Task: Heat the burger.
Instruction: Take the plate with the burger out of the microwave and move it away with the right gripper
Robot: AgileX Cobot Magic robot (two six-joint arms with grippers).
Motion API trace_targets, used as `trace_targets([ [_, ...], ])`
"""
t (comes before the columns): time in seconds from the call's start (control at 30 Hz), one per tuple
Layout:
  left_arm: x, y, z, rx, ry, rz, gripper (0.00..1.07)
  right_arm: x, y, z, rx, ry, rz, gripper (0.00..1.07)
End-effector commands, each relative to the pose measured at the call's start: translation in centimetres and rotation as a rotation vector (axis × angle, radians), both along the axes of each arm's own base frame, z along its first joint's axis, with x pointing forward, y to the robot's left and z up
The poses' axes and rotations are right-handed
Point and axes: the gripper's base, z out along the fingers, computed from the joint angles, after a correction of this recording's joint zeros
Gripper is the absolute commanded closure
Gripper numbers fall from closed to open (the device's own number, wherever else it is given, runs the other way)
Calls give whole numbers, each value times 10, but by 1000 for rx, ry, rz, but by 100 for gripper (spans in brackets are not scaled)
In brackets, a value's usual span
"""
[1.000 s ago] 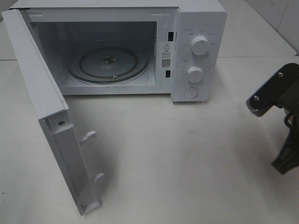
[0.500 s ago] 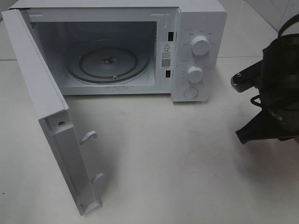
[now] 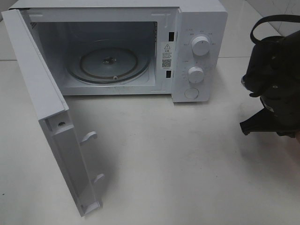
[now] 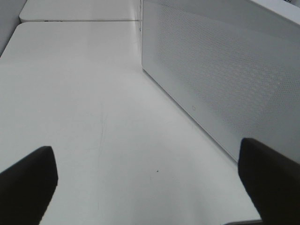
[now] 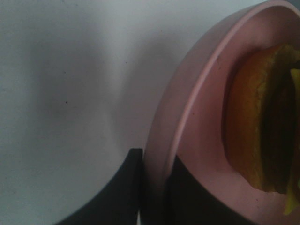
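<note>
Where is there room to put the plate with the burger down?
The glass tray inside the open microwave is bare. The table is bare between the swung-out door and the right arm. It is tight at the right edge, where the right gripper is shut on the pink plate holding the burger.

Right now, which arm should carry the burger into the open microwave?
Right. Its gripper is clamped on the pink plate holding the burger. The left gripper is open and empty beside the microwave door.
</note>
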Motion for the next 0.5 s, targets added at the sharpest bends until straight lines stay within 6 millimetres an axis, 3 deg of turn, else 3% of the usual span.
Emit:
trace_targets([
  [0.03,-3,0,0,-6,-27,3,7,14,-12,-3,-72,4,-41,99],
  [0.23,-3,0,0,-6,-27,3,7,32,-21,-21,-61,19,-94,97],
  [0.5,-3,0,0,-6,-27,3,7,40,-32,-46,-49,52,-121,94],
])
